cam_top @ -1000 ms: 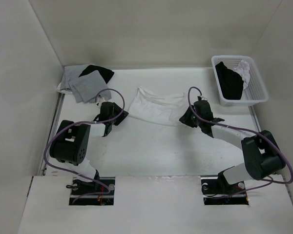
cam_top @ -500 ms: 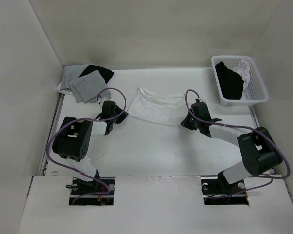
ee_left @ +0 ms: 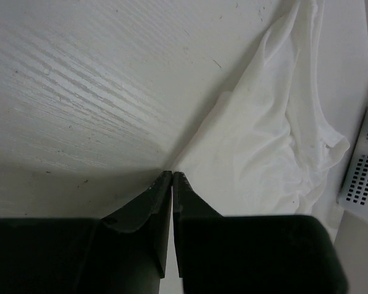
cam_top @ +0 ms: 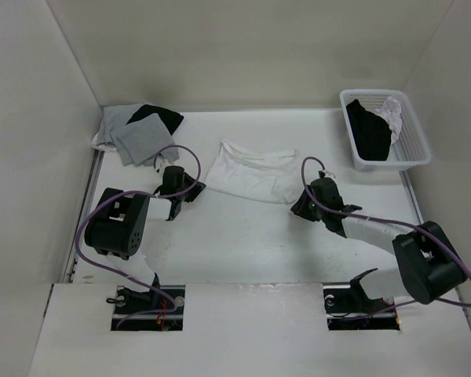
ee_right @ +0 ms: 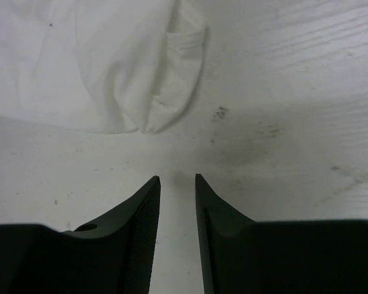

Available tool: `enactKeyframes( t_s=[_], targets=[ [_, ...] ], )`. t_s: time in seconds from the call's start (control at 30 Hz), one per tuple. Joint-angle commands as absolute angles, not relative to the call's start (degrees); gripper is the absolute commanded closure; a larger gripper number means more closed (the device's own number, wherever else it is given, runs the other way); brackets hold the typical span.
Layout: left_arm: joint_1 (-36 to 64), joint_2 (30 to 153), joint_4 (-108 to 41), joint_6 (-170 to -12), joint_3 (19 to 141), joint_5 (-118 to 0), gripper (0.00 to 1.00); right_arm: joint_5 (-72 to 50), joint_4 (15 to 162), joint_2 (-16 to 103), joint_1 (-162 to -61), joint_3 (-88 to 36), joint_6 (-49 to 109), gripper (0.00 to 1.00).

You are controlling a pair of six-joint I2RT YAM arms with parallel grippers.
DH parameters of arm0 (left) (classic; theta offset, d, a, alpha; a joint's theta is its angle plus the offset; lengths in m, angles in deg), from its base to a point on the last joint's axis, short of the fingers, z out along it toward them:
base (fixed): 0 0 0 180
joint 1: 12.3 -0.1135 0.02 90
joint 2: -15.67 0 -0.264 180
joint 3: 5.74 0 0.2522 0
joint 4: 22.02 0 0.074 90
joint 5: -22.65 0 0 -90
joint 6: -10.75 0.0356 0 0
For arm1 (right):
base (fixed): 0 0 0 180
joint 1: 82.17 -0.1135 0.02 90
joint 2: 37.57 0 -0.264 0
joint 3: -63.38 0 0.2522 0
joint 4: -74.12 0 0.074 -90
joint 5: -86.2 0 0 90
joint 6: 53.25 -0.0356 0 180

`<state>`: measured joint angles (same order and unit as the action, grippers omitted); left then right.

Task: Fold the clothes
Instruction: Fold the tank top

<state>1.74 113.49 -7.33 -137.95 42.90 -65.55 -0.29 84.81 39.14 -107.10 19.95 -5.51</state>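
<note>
beside the camisole point(cam_top: 251, 174), left tool point(ee_left: 172, 175) pinches its corner; right tool point(ee_right: 178, 178) sits narrowly parted, just short.

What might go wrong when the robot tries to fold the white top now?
The left fingers are shut right at the very corner of the white top, so they may hold hardly any cloth, and it could slip out. The right fingers are open over bare table, short of the top; a one-sided pull might bunch it up.
</note>
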Motion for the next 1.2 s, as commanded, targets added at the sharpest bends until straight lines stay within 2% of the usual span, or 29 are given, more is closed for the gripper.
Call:
enactKeyframes(
  t_s=[0.0,0.1,0.3,0.47,0.6,1.0,1.17],
  targets=[
    [2.2,111.6,-3.3,-138.7,42.2,-65.1,0.96,-1.5,78.0,42.8,-108.2,15.2,-5.0,0.66],
    [2.3,111.4,-3.1,-138.6,42.2,-65.1,0.96,-3.3,75.8,47.6,-106.9,12.7,-5.3,0.67],
    [2.3,111.7,-2.9,-138.7,42.6,-64.9,0.97,-4.9,72.4,52.9,-105.3,10.0,-7.1,0.77],
    [2.2,111.3,-2.7,-138.8,42.2,-64.8,0.98,-3.8,74.9,52.7,-104.3,9.5,-7.4,0.97],
    [1.6,109.7,-2.7,-139.2,40.9,-65.3,0.99,-3.5,78.0,47.1,-104.0,12.8,-6.8,0.97],
    [0.8,101.9,-1.2,-142.0,28.9,-65.2,0.99,-1.8,88.1,32.0,-107.4,24.4,-12.5,0.95],
    [1.1,97.5,-1.7,-141.7,23.9,-64.7,0.88,-2.4,88.7,24.9,-108.1,29.1,-14.2,0.65]
  ],
)
